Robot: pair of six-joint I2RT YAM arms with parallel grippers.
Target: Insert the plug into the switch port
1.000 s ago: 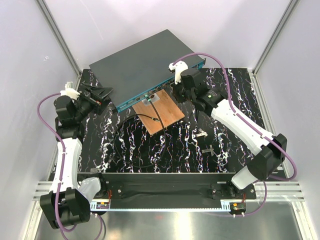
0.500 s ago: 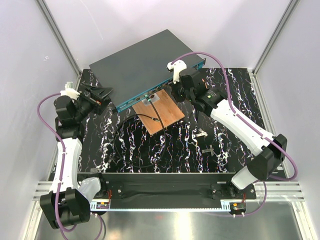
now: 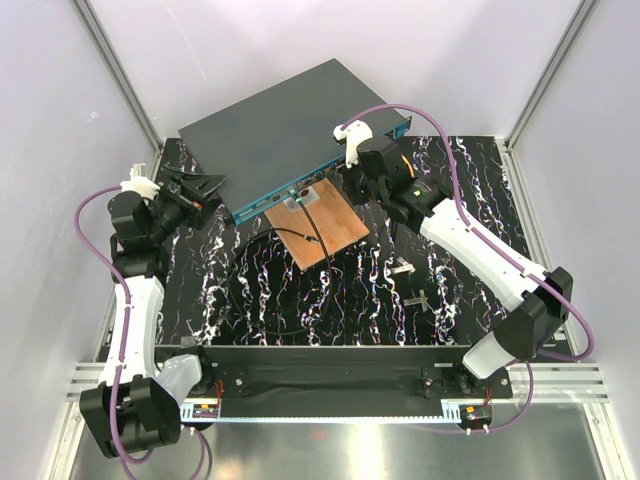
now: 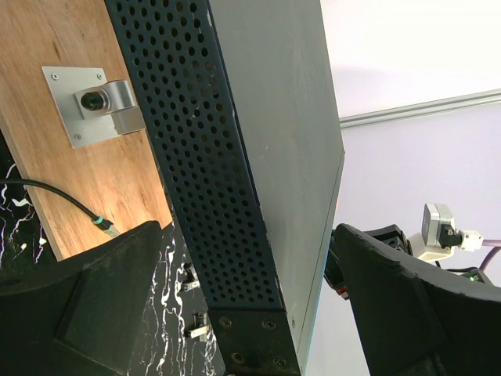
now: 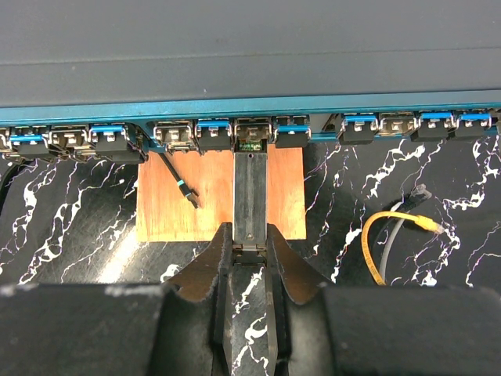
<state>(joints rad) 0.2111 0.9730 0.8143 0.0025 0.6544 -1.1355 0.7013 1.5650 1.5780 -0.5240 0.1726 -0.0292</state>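
My right gripper clamps the slim grey metal plug. Ahead, its tip meets the dark grey teal-faced switch box, insertion depth unclear. My left gripper stands wide apart.

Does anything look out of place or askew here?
The switch sits askew, turned diagonally with its rear past the back edge of the marbled mat. The copper-brown board by its teal front lies skewed too. Nothing looks spilled or damaged.

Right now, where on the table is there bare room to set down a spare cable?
Bare table lies between the left arm and the black cable loop, and at the far right corner past the right arm. Crowded: before the switch, where the board, plug and right gripper meet; small metal parts sit centre-right.
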